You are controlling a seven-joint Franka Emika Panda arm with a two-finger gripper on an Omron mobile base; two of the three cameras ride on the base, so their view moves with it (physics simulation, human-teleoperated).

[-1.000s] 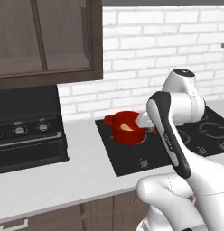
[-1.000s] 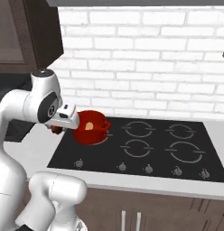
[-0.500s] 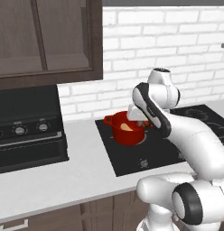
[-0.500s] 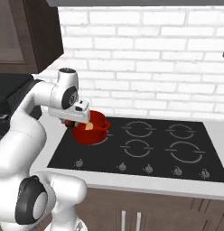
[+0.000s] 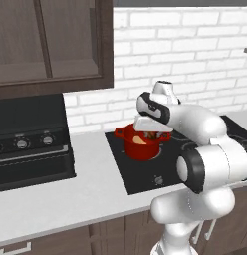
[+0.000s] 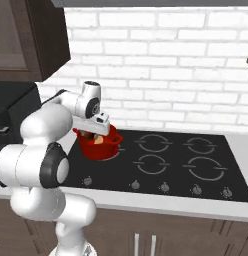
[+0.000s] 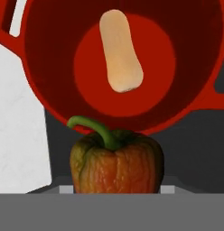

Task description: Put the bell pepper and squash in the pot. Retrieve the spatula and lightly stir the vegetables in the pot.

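pincer (image 5: 151, 133) with bell pepper (image 7: 116, 163) — now over pot (image 7: 50, 90), squash (image 7: 120, 52) inside

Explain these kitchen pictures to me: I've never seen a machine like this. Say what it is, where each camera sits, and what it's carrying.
It is a white robot arm in a rendered kitchen. Two cameras ride behind it, left and right; a third looks along its hand. The arm's gripper reaches over a squat glossy red pot on a black cooktop set in a pale counter. In the hand view, a pale tan squash lies inside the pot, and an orange-green bell pepper hangs nearer the camera, apparently held; the fingertips are hidden behind it.
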